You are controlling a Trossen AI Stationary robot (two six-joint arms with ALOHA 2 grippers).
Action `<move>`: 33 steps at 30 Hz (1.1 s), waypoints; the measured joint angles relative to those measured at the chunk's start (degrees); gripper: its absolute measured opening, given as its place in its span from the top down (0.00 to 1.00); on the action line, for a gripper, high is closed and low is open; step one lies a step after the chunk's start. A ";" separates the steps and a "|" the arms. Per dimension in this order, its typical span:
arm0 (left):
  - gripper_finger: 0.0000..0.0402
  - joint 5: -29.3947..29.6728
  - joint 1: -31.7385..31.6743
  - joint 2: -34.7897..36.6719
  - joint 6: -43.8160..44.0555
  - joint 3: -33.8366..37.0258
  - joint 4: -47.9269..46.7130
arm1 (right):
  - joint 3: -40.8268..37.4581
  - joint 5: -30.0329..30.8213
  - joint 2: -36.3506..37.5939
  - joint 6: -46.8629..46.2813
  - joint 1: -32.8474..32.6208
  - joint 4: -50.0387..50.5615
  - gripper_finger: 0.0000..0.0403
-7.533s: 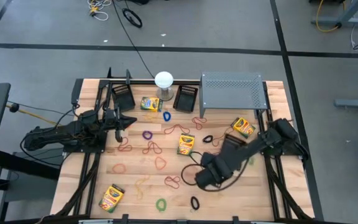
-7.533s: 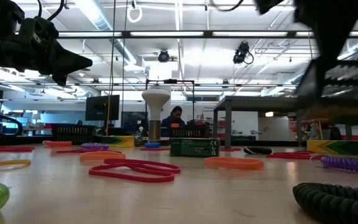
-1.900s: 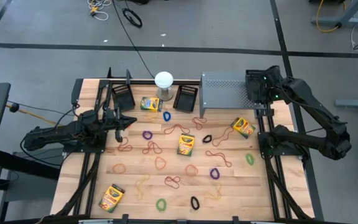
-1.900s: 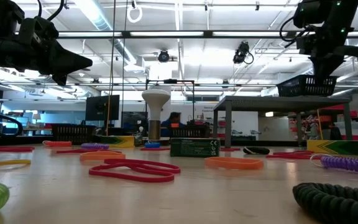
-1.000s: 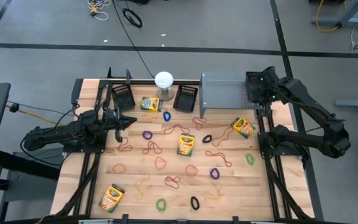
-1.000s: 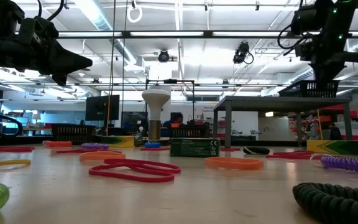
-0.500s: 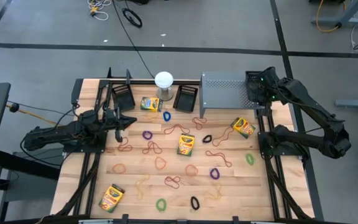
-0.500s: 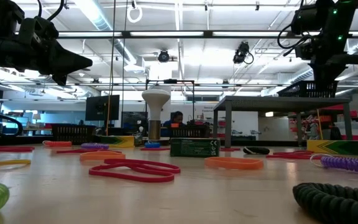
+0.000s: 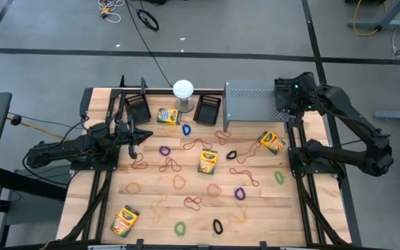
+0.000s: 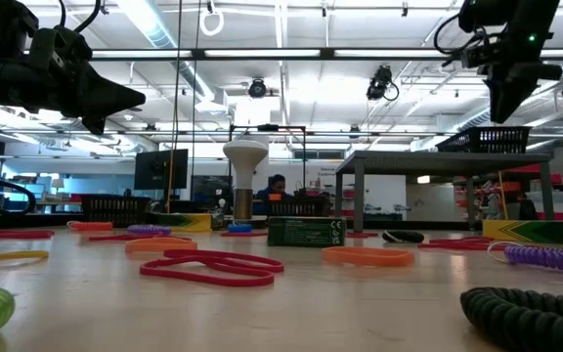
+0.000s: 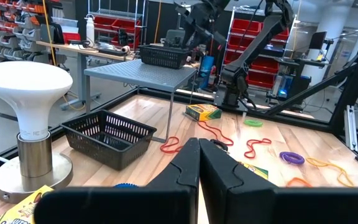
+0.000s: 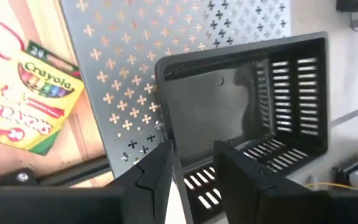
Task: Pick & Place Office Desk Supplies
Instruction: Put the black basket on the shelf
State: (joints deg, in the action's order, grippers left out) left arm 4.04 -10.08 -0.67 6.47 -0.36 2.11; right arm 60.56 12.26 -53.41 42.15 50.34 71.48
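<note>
My right gripper (image 10: 504,110) hangs open just above a small black mesh bin (image 10: 487,140) that rests by its base on the right end of the grey riser (image 9: 252,97). In the right wrist view its fingers (image 12: 157,177) stand over the near wall of this bin (image 12: 247,106) without touching it. My left gripper (image 9: 143,135) is shut and hovers over the table's left side. Two more mesh bins (image 9: 138,107) (image 9: 208,107) sit by the far edge. Crayon boxes (image 9: 207,161) (image 9: 272,142) (image 9: 168,115) (image 9: 124,221) and many rubber-band loops (image 9: 179,182) lie flat on the table.
The white globe on its stand (image 9: 183,90) sits at the far edge between the two table bins. The riser's legs (image 10: 358,200) stand on the table's far right part. Both arm bases flank the table's left and right sides. A person (image 10: 278,182) sits in the room beyond.
My right gripper has moved across and up from over the table to the riser; a mesh bin now sits on the riser's right end, which was empty before.
</note>
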 joint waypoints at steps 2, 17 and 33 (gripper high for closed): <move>0.98 0.00 -0.01 -0.02 0.01 0.00 0.02 | 0.94 -0.03 -0.05 -4.43 -0.38 0.19 0.69; 0.98 0.00 0.01 -0.02 0.00 0.00 0.00 | 4.51 2.76 -13.02 -36.69 -0.03 -11.36 0.97; 0.98 -0.01 -0.01 -0.01 0.01 0.00 0.04 | 9.15 5.70 -25.29 -39.79 1.78 -19.13 0.99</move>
State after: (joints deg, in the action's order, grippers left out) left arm 4.03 -10.09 -0.67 6.48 -0.36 2.15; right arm 69.71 17.97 -78.70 2.36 52.12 52.35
